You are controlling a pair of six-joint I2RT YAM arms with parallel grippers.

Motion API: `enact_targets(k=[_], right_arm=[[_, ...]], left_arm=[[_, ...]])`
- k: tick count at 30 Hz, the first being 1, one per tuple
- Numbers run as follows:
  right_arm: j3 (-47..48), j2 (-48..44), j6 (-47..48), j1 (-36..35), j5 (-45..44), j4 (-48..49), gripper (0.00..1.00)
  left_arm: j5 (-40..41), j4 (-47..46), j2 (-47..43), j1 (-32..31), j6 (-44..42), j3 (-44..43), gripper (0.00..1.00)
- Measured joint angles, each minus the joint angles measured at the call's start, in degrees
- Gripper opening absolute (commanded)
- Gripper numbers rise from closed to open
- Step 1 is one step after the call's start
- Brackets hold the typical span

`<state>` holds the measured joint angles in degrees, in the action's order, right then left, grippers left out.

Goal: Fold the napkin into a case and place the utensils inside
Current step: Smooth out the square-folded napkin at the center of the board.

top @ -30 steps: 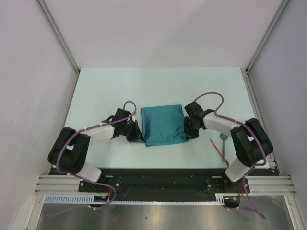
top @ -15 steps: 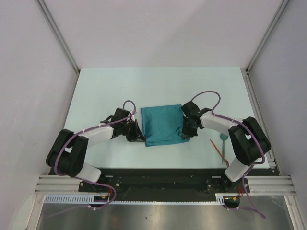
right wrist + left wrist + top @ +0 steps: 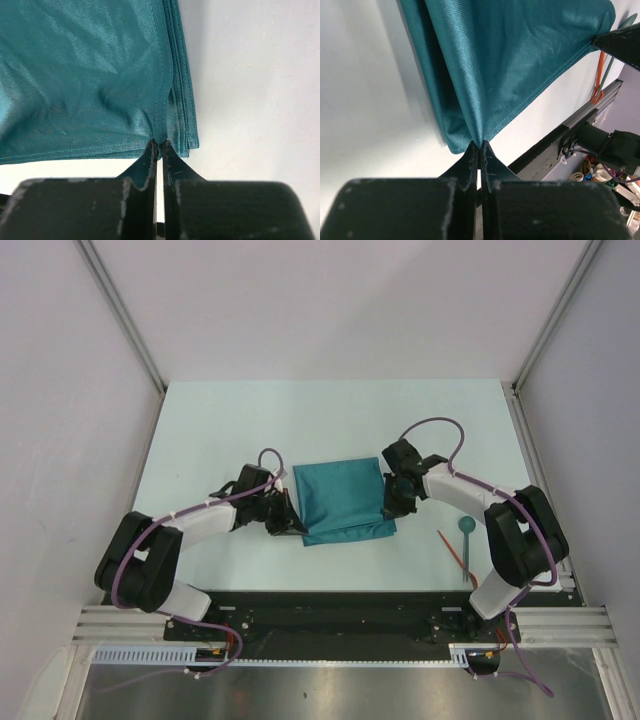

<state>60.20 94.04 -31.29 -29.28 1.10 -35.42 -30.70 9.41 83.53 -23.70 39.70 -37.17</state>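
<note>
Teal napkin (image 3: 343,502), folded flat into a rough rectangle, mid-table (image 3: 220,430), a bit wider L-R than front-back. Pinched at near-left corner by L gripper (image 3: 288,524), jaws pressed together on a tuck of hem. Pinched on right edge, just short of near-right corner, by R gripper (image 3: 390,508), jaws likewise pressed together on cloth. Several stacked layers visible along that right edge in wrist view; can't tell how many are caught.

Key relation: bulk of cloth lying beyond both sets of jaws, i.e. away from arm bases, w/ near edge strung L-R between the two pinches. Looks set for laying that edge back down and letting go, probably both arms together to keep the fold line straight.

Thin orange utensil (image 3: 452,548) flat on table, right of napkin and apart from it, handle running roughly near-far, much closer to R arm. Not yet inside anything; no finished case visible yet.
</note>
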Motion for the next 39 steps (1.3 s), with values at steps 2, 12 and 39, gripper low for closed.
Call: enact_targets(k=[2,12,39], right_arm=[[-0.28,0.00,0.24,0.09,0.09,-0.02,0.00],[-3.39,-0.02,0.48,1.25,1.81,0.52,0.00],[-5.62,0.39,2.03,3.37,3.91,2.78,0.08]], left_arm=[[0.00,-0.11,0.00,-0.39,0.42,0.00,0.00],[-0.13,-1.62,1.05,-1.68,1.01,0.96,0.00],[1.20,5.88,0.11,1.42,-2.86,1.70,0.33]])
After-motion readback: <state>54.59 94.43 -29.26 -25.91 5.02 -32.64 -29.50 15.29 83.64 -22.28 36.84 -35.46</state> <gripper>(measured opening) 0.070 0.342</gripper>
